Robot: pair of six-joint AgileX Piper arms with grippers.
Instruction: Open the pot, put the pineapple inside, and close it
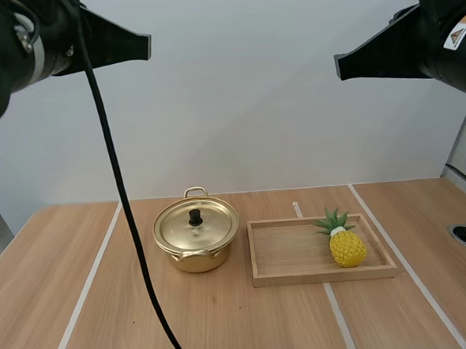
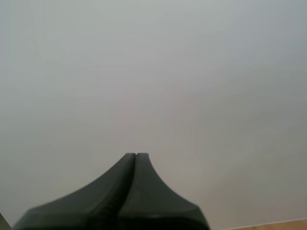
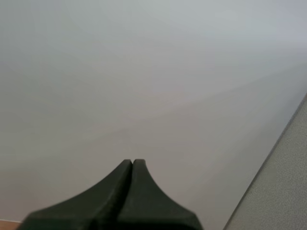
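- Overhead, 2 arms hang high above the table [image 1: 226, 325]. The left gripper [image 1: 147, 45] and the right gripper [image 1: 339, 65] each have their fingers pressed together into 1 dark wedge, holding nothing.
- The gold pot [image 1: 196, 248] sits mid-table with its lid [image 1: 208, 227] on and a black knob [image 1: 194, 217] at the centre. A wooden tray [image 1: 291, 277] lies just beside it to the right.
- The pineapple [image 1: 347, 248] rests at the tray's right end, well apart from the pot.
- Its long axis runs diagonally, with the yellow body toward the near right and the green crown [image 1: 331, 220] pointing mostly toward the far side, slightly left. Whether it lies flat or leans cannot be told.
- Likely risks: the small knob could slip from a shallow pinch, dropping the lid back. The rounded, bumpy fruit could roll or twist if gripped off-centre or by the leaves. The pot might slide if nudged.
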